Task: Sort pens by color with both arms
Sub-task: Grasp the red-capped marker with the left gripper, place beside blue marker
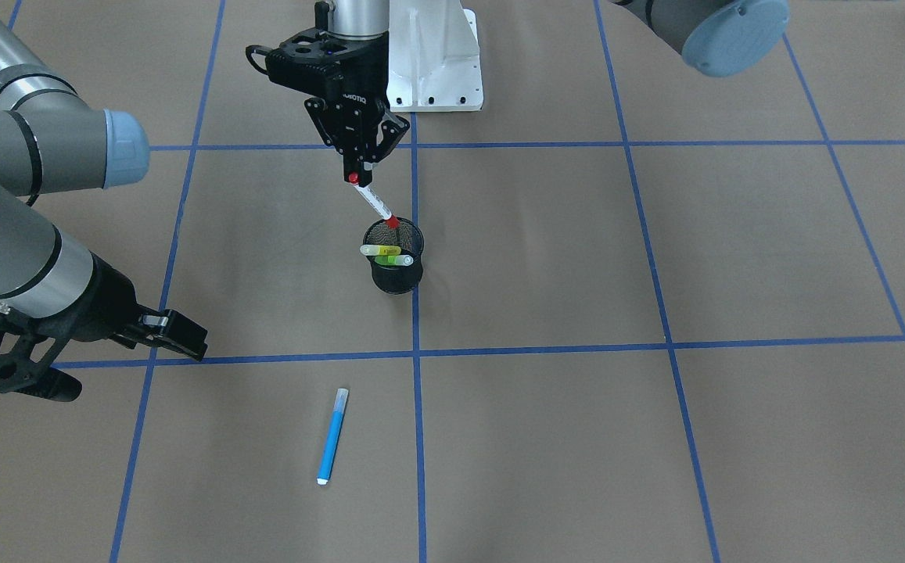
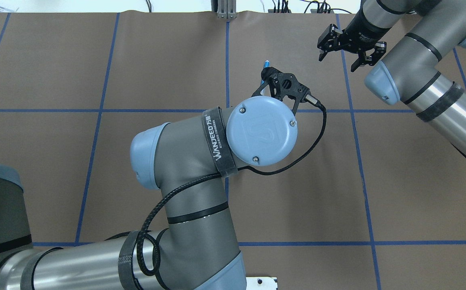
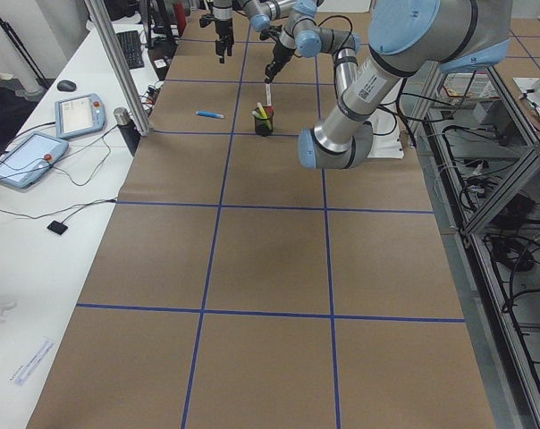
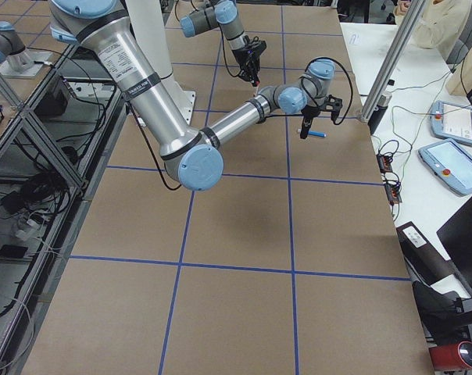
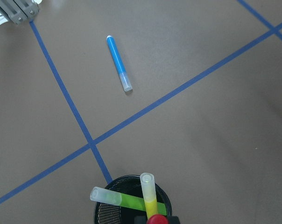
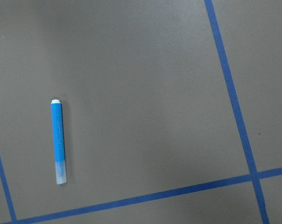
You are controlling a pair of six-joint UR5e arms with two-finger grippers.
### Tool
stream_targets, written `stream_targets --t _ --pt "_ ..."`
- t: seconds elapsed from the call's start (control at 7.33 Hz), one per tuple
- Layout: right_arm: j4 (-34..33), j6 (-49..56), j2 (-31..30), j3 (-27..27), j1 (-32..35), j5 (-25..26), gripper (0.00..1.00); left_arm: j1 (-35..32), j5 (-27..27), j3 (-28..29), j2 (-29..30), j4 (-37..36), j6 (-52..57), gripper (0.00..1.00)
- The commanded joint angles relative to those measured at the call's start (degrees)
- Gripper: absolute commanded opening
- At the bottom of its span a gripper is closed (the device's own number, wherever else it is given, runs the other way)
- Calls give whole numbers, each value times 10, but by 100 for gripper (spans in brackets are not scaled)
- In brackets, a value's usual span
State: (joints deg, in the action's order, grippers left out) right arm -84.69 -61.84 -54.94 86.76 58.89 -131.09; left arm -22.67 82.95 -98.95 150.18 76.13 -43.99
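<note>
My left gripper (image 1: 357,167) is shut on the upper end of the white-bodied pen with red ends (image 1: 374,202). This pen slants down, and its lower red tip is at the rim of the black mesh cup (image 1: 396,275). A yellow pen (image 1: 378,250) and a lime green pen (image 1: 394,259) lean inside the cup; the left wrist view shows them as the yellow pen (image 5: 148,191) and the green pen (image 5: 127,200). The blue pen (image 1: 333,436) lies flat on the table, apart from the cup. My right gripper (image 2: 337,61) hangs open and empty above the table near the blue pen (image 6: 58,140).
Brown paper with a grid of blue tape lines (image 1: 414,352) covers the table. The white metal base (image 1: 436,55) stands behind the cup. In the side views, tablets (image 3: 29,156) and cables lie on a white bench beside the table.
</note>
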Motion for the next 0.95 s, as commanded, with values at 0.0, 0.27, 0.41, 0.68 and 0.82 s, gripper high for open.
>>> stream_targets --t 0.0,0.27,0.41,0.68,0.82 --pt "1 1 -1 2 0 0 95 -64 53 32 47 -10 -36 1" --pt "1 1 -6 6 0 0 95 -140 146 191 105 84 -72 2" --pt "1 2 -18 16 3 -3 96 -170 190 279 119 153 -78 2" --pt "2 2 -27 31 4 -4 96 -190 200 369 120 215 -73 2" --pt "2 3 -27 31 5 -9 96 -193 210 382 120 216 -76 1"
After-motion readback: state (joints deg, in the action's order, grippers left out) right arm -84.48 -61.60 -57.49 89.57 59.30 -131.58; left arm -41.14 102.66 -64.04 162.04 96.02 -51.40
